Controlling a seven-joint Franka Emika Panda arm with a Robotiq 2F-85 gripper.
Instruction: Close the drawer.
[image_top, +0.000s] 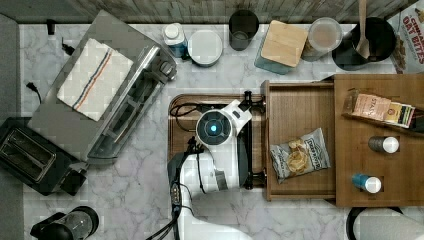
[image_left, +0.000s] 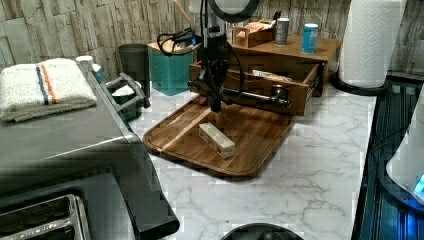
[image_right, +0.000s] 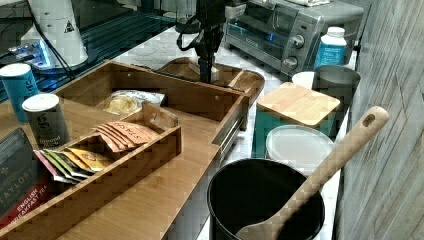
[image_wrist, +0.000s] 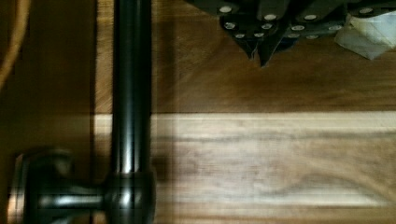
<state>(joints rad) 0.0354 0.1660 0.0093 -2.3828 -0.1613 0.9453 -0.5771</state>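
With the drawer (image_top: 300, 107) pulled fully out over the tray (image_left: 250, 137), the clenched fingers (image_wrist: 258, 44) (empty) hung before its handle (image_wrist: 130, 93), best pushed squarely mid-bar.

Even, fairly bright light falls on the marble counter (image_top: 150, 200) in the top view, with short soft shadows beside the arm (image_top: 215, 150) and blocky compression smear across all 4 pictures. The left view is dimmer and warmer, with pale glare on the oven (image_left: 65, 150) top and a sheen on the tray (image_left: 250, 145); the right view is soft at its near edge, where the spoon (image_right: 320, 175) and pot (image_right: 265, 200) blur. The wrist view is dark and blurred, with a bright streak down the handle (image_wrist: 130, 93) and a pale lit band across the wood below it.
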